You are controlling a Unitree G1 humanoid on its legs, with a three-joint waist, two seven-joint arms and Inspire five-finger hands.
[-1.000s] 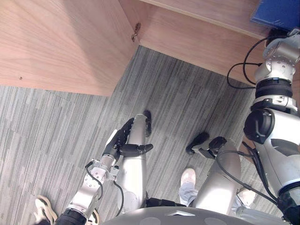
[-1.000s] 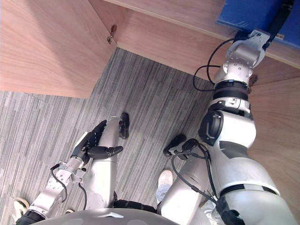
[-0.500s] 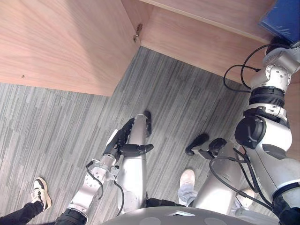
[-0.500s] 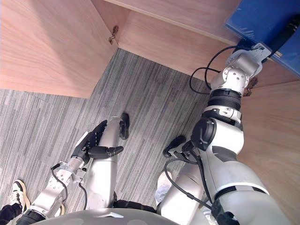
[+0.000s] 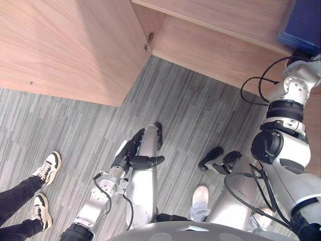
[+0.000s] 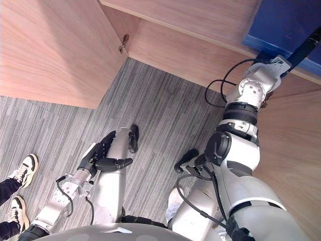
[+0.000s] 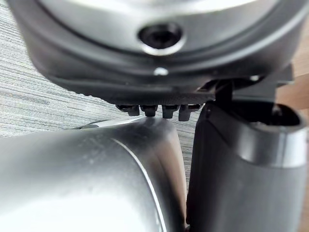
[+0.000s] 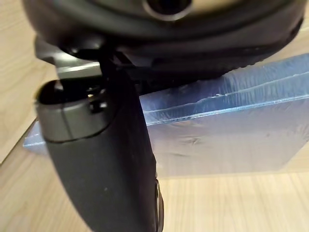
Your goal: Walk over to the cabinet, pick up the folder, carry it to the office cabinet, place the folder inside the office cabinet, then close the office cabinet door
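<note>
Our right hand (image 8: 99, 150) has let go of the folder (image 6: 286, 20), thumb across it, over the cabinet shelf (image 6: 200, 20). Our left hand (image 5: 131, 153) hangs low, fingers relaxed. If it lies too near the edge, the folder may tip off.

The right hand (image 8: 108, 164) sends its dark thumb across one end of the blue folder (image 8: 227, 140), which lies flat just beyond it on a pale wooden shelf (image 8: 236, 205). Bare wood shows on both sides of the thumb.
</note>
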